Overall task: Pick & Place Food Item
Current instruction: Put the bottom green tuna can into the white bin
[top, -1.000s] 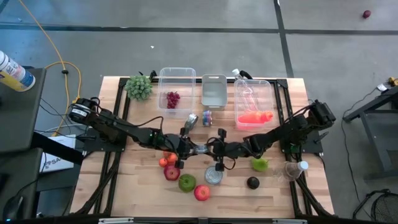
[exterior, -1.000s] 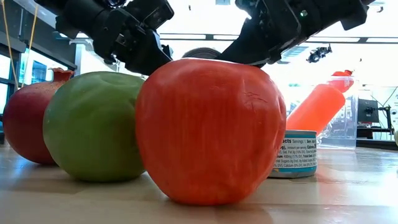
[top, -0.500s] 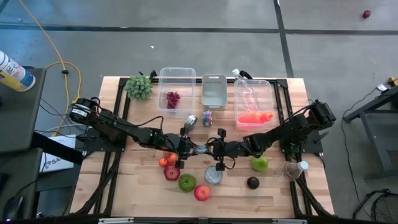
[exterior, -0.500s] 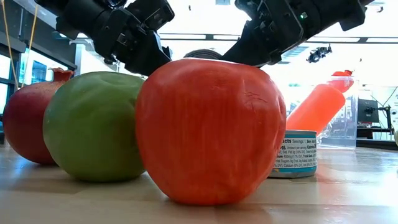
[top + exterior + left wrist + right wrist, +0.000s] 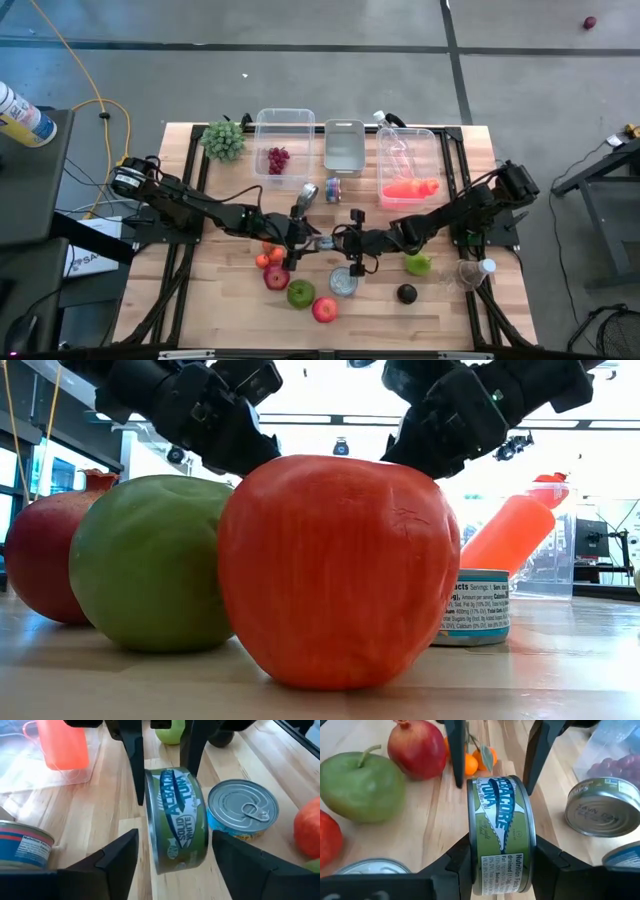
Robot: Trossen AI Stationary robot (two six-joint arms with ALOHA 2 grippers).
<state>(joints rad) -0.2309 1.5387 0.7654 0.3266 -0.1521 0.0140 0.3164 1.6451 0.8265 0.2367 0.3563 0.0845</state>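
A green-labelled tuna can (image 5: 176, 820) (image 5: 501, 830) stands on edge at mid-table between the two grippers, which meet tip to tip. My right gripper (image 5: 502, 867) (image 5: 347, 240) is shut on it. My left gripper (image 5: 175, 857) (image 5: 318, 240) is open, with one finger on each side of the can and a gap on both sides. In the left wrist view the right arm's fingers (image 5: 134, 765) reach in from beyond the can. The low view shows only the two arms' bodies above the fruit. My right gripper pinches the tuna can across its two flat ends (image 5: 472, 855), one finger on each. The fingers come in slanting down from the table's right side. The can sits on edge with its label band facing up and looks lifted off the wood.
Near the front are a red apple (image 5: 324, 309), a green apple (image 5: 300, 293), a pomegranate (image 5: 276, 277), small oranges (image 5: 268, 257) and a silver-lidded can (image 5: 343, 283). A green fruit (image 5: 418, 263) and a dark one (image 5: 406, 293) lie to the right. Three bins (image 5: 344, 145) line the far edge.
In the low view the right arm has dropped a little and drawn toward the table's right. The dark rounded shape that showed just above the red apple is gone from there. The left arm has barely moved.
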